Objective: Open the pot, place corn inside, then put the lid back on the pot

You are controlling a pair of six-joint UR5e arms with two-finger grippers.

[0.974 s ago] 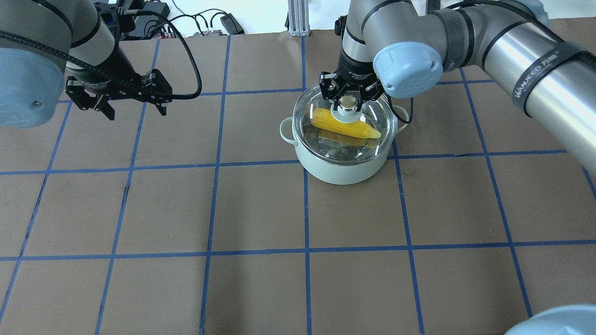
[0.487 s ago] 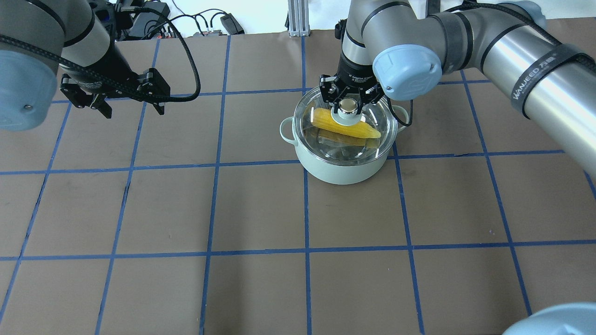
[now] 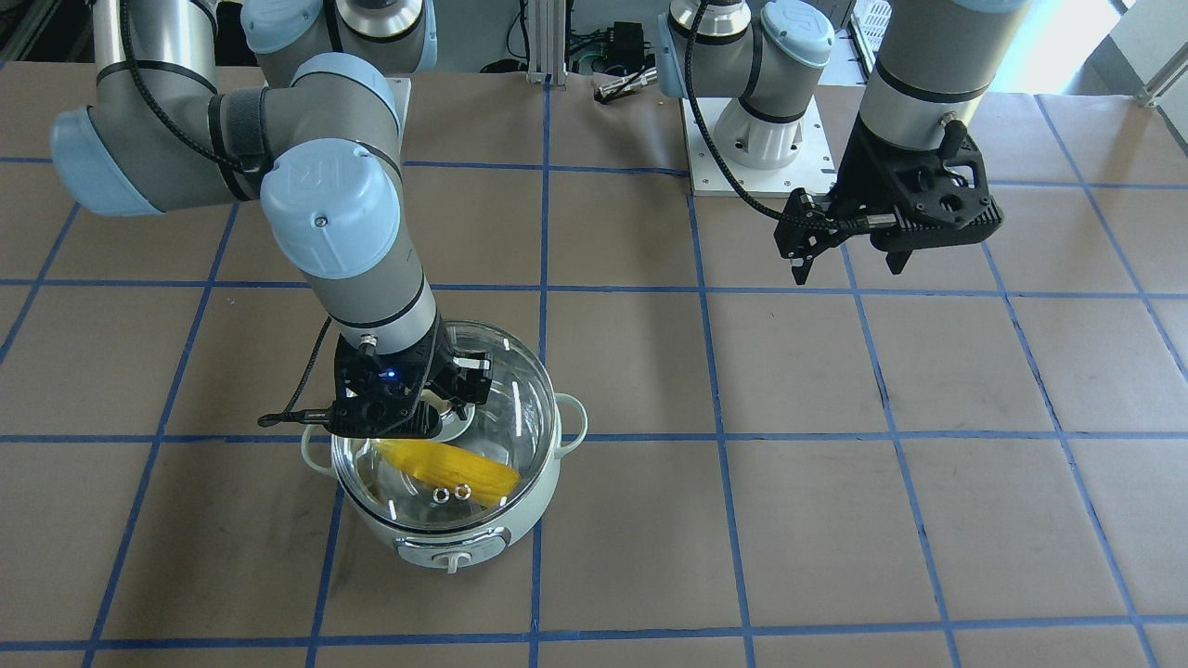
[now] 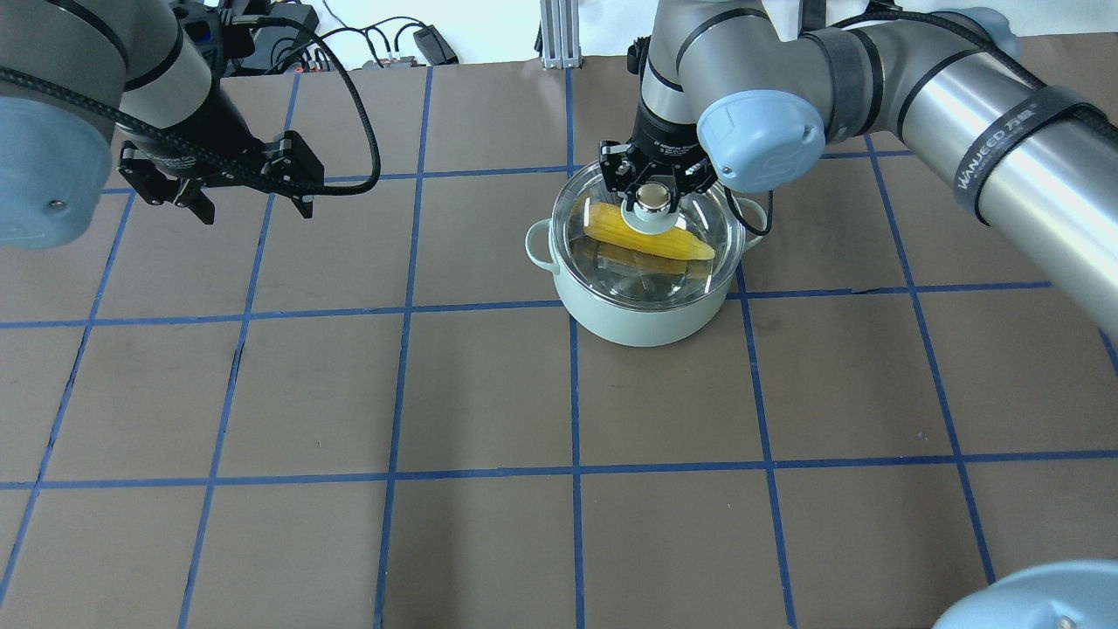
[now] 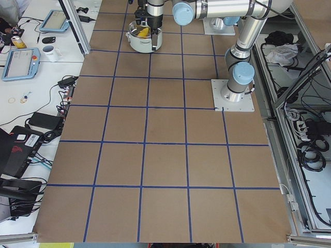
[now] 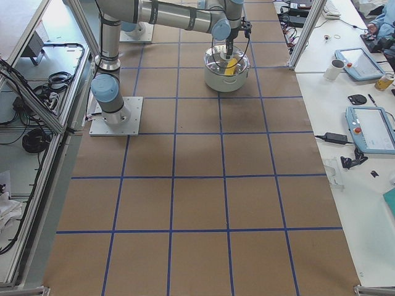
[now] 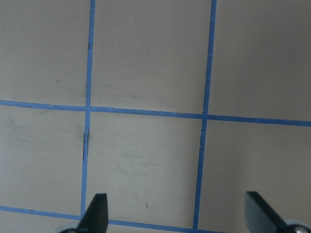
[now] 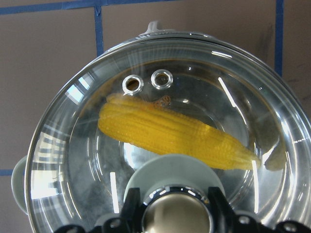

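Note:
The pale mint-green pot point(image 4: 642, 319) stands on the table right of centre. The yellow corn point(image 4: 681, 246) lies inside it, seen through the glass. The clear glass lid point(image 4: 712, 229) sits on the pot's rim. My right gripper point(image 4: 652, 194) comes straight down over the lid and is shut on its metal knob point(image 8: 175, 213). The right wrist view shows the corn point(image 8: 165, 133) under the lid point(image 8: 73, 145) with its two vent rings. My left gripper point(image 4: 256, 205) is open and empty, hanging over bare table far to the pot's left. The front view shows the pot point(image 3: 520, 524) and its control knob.
Blue tape lines divide the brown table point(image 4: 489, 393) into squares. Cables and power bricks point(image 4: 279, 26) lie past the far edge, beside an aluminium post point(image 4: 555, 35). The arms' base plates point(image 3: 756, 139) stand on the robot's side of the table.
Almost nothing. The right gripper stays on the lid's knob over the pot. The left gripper drifted slightly away and back, still open.

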